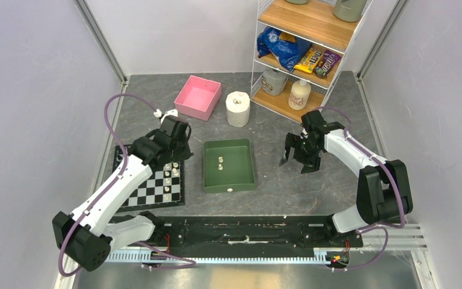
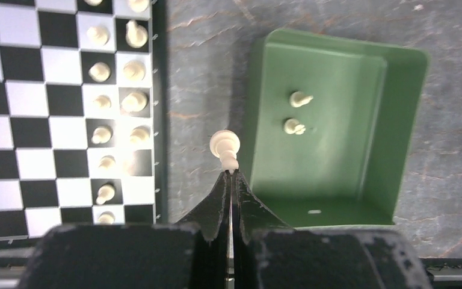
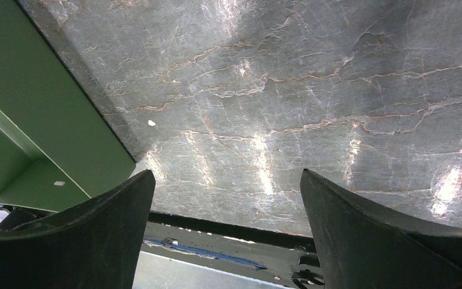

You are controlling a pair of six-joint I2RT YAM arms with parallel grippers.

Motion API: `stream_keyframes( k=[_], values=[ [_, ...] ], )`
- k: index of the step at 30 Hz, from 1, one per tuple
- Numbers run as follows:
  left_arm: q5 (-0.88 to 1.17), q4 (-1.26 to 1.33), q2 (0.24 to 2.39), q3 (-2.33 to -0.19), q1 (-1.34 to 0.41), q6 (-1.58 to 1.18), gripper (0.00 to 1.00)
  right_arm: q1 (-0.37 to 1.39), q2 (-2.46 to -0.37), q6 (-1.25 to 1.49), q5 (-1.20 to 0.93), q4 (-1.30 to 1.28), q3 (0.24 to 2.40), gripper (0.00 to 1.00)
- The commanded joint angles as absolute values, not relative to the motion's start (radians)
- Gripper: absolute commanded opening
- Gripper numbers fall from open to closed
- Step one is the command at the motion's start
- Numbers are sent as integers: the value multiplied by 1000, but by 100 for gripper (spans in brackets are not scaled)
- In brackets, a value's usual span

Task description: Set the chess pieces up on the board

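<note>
The left jaws are clenching a cream chess piece by its narrow end. Its long axis is running straight out from the tips, with the wide end pointing away from the wrist camera and leaning slightly left. The piece is hanging over the strip of bare bench between the board and the green tray, with the board lying to its left in the wrist view. The unfilled squares of the edge file are sitting left of the tips and nearer the camera, so the coming move is probably calling for a short sideways carry. The left arm is plainly the nearer one. The right jaws are standing spread wide over the bench on the tray's far side, gripping nothing. One piece and another are waiting in the tray, apparently standing upright. The held figure's type is proving hard to make out, the board's far rows are running out of frame, and a white speck by the tray wall is too small to identify.
</note>
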State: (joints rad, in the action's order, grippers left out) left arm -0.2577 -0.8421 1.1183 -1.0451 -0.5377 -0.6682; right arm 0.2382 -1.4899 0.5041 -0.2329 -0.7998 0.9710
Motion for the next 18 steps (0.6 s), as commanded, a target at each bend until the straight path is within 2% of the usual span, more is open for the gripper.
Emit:
stream_keyframes(
  k=[1, 9, 18],
  values=[
    [-270, -930, 1075, -971, -502, -732, 2, 235, -1499, 496, -249, -775, 976, 99],
    [-256, -958, 1010, -855, -444, -774, 2, 235, -1496, 495, -245, -775, 962, 99],
    [-213, -884, 1035, -775, -382, -744, 2, 234, -1503, 491, -245, -774, 966, 99]
  ],
)
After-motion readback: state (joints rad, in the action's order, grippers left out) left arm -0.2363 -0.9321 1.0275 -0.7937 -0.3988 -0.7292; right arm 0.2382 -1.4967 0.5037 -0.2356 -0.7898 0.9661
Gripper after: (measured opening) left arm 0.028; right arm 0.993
